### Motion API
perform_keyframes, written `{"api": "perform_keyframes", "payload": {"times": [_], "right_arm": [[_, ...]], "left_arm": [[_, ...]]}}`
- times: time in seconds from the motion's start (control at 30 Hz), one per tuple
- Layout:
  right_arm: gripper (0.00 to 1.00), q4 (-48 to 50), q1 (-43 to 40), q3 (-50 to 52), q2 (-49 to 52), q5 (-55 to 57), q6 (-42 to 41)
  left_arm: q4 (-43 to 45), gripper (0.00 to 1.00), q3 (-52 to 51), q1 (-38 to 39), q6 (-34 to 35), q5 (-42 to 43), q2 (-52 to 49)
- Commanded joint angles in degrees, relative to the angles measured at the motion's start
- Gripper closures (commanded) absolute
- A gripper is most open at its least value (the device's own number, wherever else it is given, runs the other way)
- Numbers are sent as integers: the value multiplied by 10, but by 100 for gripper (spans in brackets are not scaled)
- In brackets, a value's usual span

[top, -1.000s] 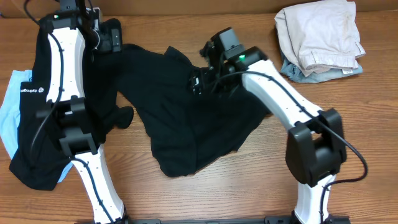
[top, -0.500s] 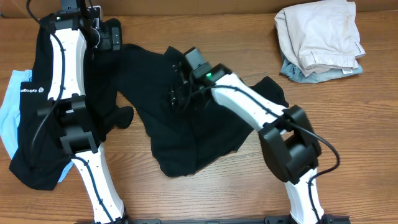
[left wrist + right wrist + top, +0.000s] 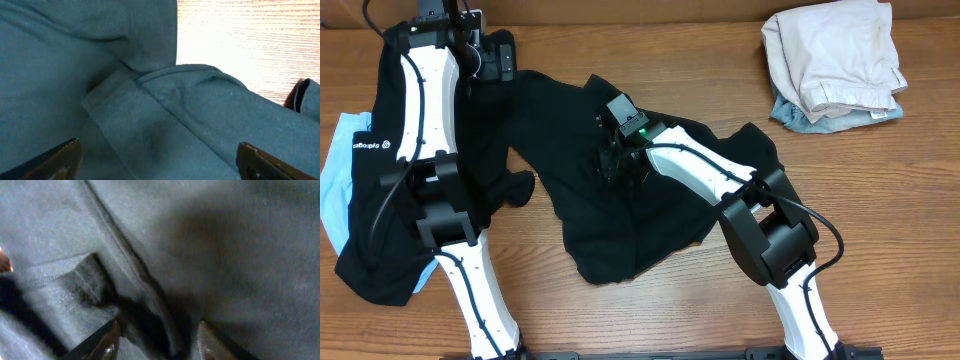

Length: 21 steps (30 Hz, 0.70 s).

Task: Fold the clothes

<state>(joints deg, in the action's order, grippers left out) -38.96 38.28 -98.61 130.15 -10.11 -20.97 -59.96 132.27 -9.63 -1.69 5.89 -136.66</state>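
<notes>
Nearest the arm bases, the wooden worktop [image 3: 670, 310] carries a crumpled black T-shirt [image 3: 620, 230] spread unevenly across its middle, hem towards the front.

The right pincer [image 3: 155, 342] is lowered onto the upper middle of this shirt. In the right wrist view its fingers [image 3: 107, 342] stand partway apart with a raised seam of the black cloth lying between them. Whether they grip it cannot be told.

At the left side lies a second black garment [image 3: 370, 220] bearing a small white logo [image 3: 365, 146], partly under the left arm. A light blue garment [image 3: 335, 170] shows beneath it at the left edge.

Further back, the left pincer [image 3: 159, 147] is spread wide well above black cloth, with a folded edge beneath it and bare wood beyond. Nothing is held.

At the far right corner, well apart from the shirts, a beige garment [image 3: 835, 50] sits bundled on top of a grey-blue one [image 3: 800, 115].
</notes>
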Motion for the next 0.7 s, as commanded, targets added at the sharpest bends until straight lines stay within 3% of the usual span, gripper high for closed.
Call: {"api": "perform_keyframes", "payload": {"times": [0.0,0.17,0.37,0.67], "right_arm": [[60,2,3,2,7,-32,-7],[96,-13,9,-3,-2,-75,-7],[96,-136,-7,-24,-75,-73,18],[96,-322,-67,-25,-285,-40,47]], "left_arm": [[-1,0,10,-2,-9,-3,3],[-3,0,10,-2,-9,-3,3],[-29,0,10,-2,-9,-3,3],[-111,3,10,-2,-9,25,3]]}}
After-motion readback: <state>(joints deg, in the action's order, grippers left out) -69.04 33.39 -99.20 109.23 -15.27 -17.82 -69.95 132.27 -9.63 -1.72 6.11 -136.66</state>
